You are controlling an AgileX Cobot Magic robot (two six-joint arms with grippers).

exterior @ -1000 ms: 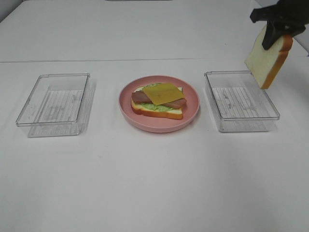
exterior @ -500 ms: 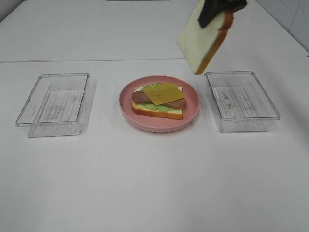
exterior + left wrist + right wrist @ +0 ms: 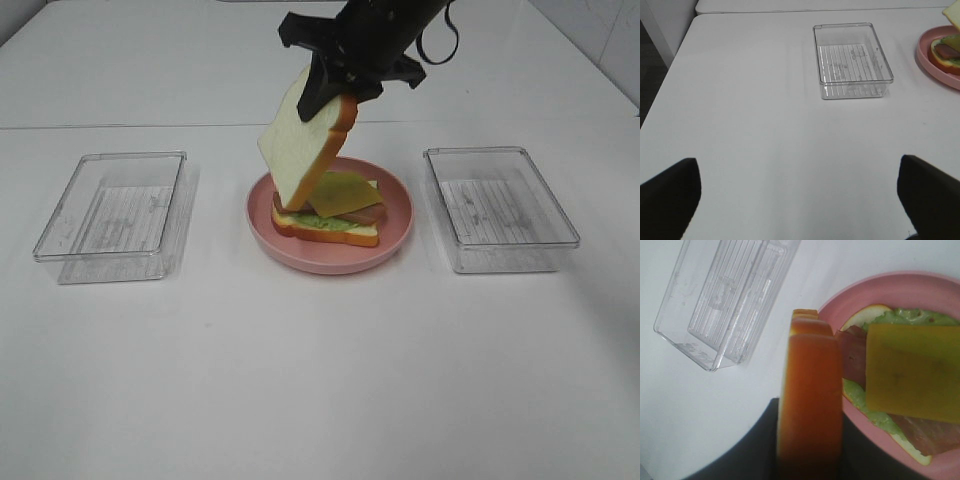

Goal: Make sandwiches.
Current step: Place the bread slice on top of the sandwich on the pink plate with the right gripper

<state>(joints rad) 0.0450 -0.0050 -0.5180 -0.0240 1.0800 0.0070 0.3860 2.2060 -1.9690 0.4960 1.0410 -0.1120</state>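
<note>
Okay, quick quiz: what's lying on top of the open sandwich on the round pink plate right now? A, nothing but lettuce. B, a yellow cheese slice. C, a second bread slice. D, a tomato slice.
B: a yellow cheese slice tops the stack on the round pink plate, while the white bread slice hangs tilted in the right gripper above it.

Bright even overhead light is washing the white counter [image 3: 320,380] with soft faint shadows, while the close bread crust [image 3: 810,405] is blurring in the right wrist view.
</note>
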